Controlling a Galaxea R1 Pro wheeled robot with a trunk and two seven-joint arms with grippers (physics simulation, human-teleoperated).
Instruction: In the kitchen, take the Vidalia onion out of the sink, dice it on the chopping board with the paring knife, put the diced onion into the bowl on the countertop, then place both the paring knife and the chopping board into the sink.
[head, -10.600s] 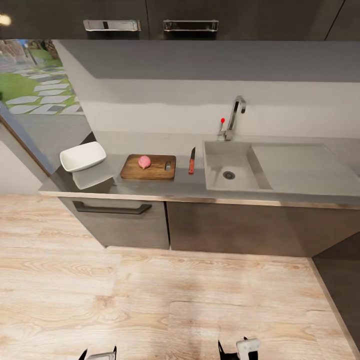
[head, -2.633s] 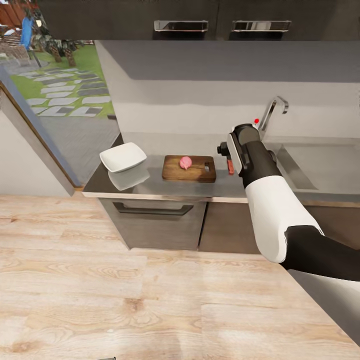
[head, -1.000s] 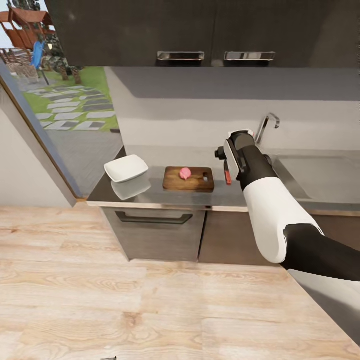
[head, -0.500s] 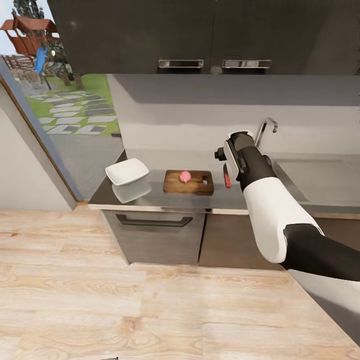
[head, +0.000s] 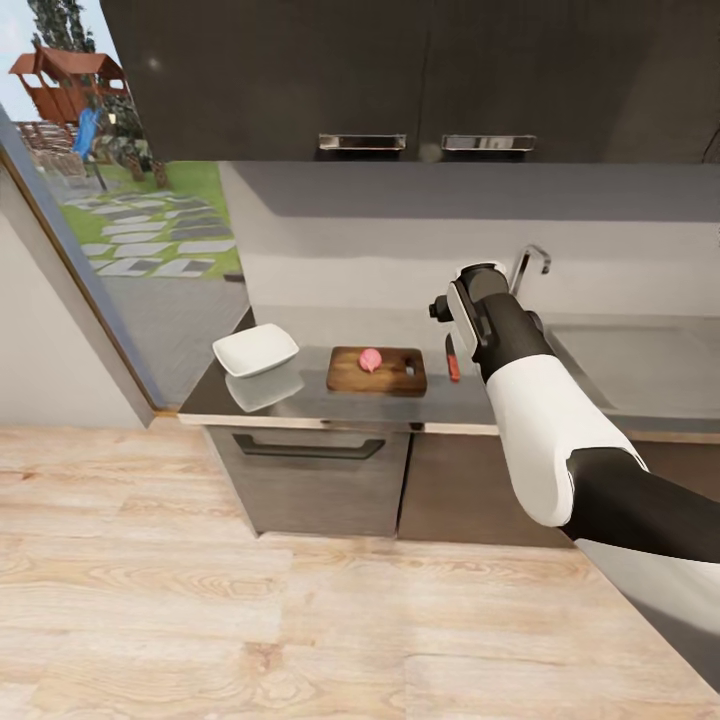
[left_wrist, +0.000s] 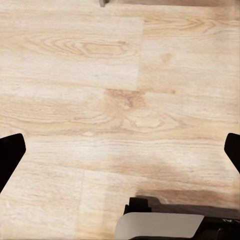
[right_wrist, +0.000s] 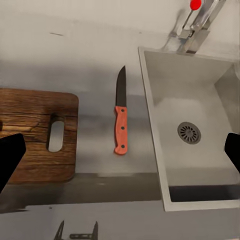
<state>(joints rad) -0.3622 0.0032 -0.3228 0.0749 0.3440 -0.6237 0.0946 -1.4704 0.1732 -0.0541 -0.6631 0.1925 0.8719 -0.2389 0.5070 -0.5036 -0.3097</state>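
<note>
Hovering my right gripper (right_wrist: 120, 150) over the countertop (right_wrist: 90, 60), fingers spread wide apart with nothing in them. The paring knife (right_wrist: 120, 120) lies mid-frame between the chopping board (right_wrist: 35, 135) and the sink (right_wrist: 200, 130). The Vidalia onion (head: 370, 359) sits on the board; the bowl (head: 255, 349) is left of it. My left gripper (left_wrist: 120, 150) is spread open over the floor (left_wrist: 100, 75).

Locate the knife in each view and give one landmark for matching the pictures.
Head view: the knife lies on the countertop, between the board and the right forearm.
Right wrist view: the knife lies mid-picture on the countertop, apart from the board and the sink.
Left wrist view: wood floor; no knife here.
Shared landmark: the board's handle slot, at the end facing the knife.
</note>
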